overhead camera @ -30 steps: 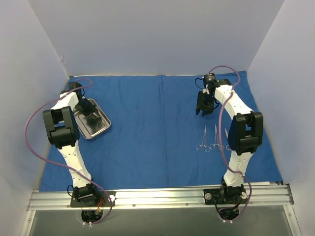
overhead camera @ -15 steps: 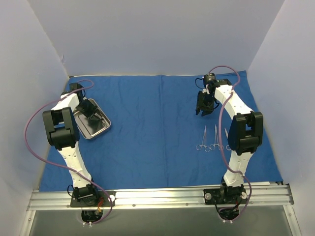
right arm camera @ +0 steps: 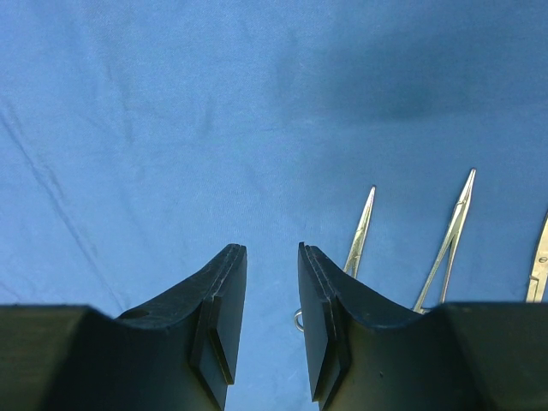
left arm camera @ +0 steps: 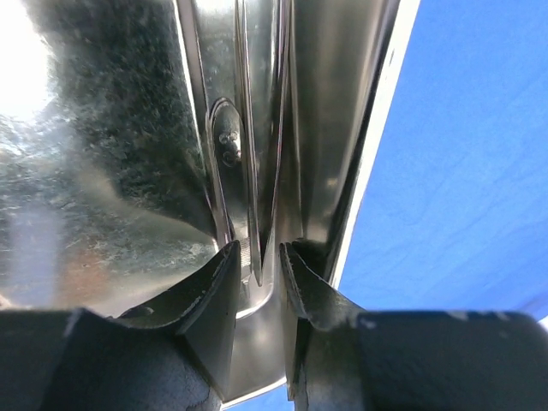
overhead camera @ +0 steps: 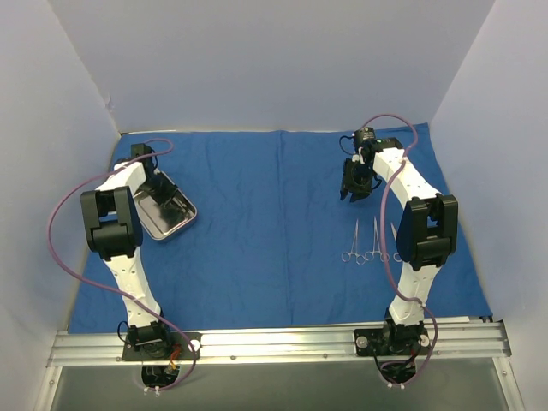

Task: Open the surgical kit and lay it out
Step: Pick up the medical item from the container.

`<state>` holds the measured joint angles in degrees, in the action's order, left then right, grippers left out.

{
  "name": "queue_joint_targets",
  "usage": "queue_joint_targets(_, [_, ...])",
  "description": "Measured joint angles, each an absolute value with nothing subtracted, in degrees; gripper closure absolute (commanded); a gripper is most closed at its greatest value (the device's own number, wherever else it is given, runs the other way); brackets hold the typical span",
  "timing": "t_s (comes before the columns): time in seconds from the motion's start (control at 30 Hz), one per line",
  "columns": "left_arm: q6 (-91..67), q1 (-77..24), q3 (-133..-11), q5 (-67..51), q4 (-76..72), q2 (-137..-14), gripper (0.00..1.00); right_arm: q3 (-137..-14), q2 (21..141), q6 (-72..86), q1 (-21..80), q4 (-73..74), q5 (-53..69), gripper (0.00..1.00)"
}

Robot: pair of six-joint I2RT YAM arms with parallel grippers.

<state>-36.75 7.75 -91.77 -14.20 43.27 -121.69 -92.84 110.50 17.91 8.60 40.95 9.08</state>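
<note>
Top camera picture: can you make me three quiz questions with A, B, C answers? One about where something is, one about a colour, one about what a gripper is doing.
1. Where is the steel tray? A. left side of the cloth B. right side C. middle
2. What colour is the cloth? A. green B. blue C. red
3. The right gripper is A. gripping the tray B. gripping the cloth C. empty
Answers: A, it sits at the left; B, the sheet is blue; C, its jaws hold nothing.
</note>
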Motion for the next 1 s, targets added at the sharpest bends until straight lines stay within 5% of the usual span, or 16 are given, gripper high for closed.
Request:
queue_joint_targets(0.3, [-35.8, 7.5, -95.7, -13.5, 46.0, -124.8, 0.74, -91.9, 110.5, 17.9, 8.6, 41.0, 9.1, 0.69])
queue_joint_targets(0.5, [-35.3, 7.6, -96.9, -13.6, 46.9, -125.6, 0.97, -91.9, 110.5, 17.9, 8.6, 40.9, 9.1, 0.69])
queue_joint_targets(1.0, [-33.8, 8.1, -93.7, -11.0, 47.0, -120.5, 0.98, -91.5, 110.4, 17.7, 8.6, 39.1, 10.3, 0.69])
